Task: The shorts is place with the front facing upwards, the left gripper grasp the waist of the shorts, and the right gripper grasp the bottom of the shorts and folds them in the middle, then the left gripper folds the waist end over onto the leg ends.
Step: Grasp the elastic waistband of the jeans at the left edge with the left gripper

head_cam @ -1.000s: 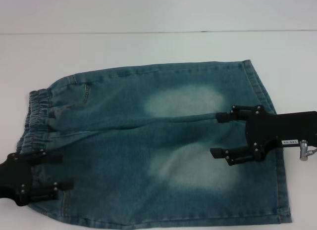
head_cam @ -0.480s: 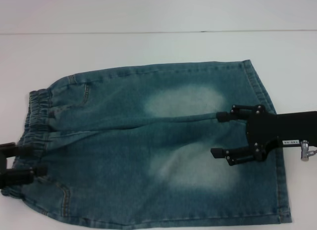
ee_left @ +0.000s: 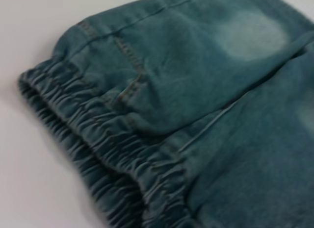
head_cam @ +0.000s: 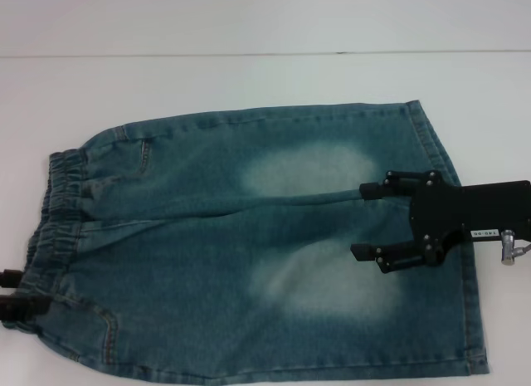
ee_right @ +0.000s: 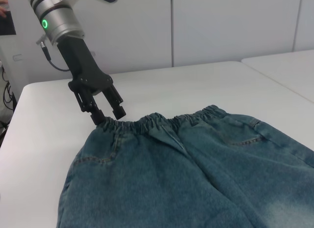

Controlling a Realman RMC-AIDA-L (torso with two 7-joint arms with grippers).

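Two grippers bracket our shorts (head_cam: 249,245), spread flat on the tabletop (head_cam: 249,79): left gripper (ee_right: 105,110), fingers widely parted, at the waist (head_cam: 58,212) corner, right gripper (head_cam: 377,222) spread wide over the legs, both placed for end grasps.

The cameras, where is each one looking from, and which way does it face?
Head view: high on the robot, facing down at the shorts on the table; shows the right gripper open and the left gripper.
Left wrist view: on the left arm, close over the waist; no fingers show.
Right wrist view: on the right arm, facing along the shorts toward the left gripper, open.
Shared: all see the waist.
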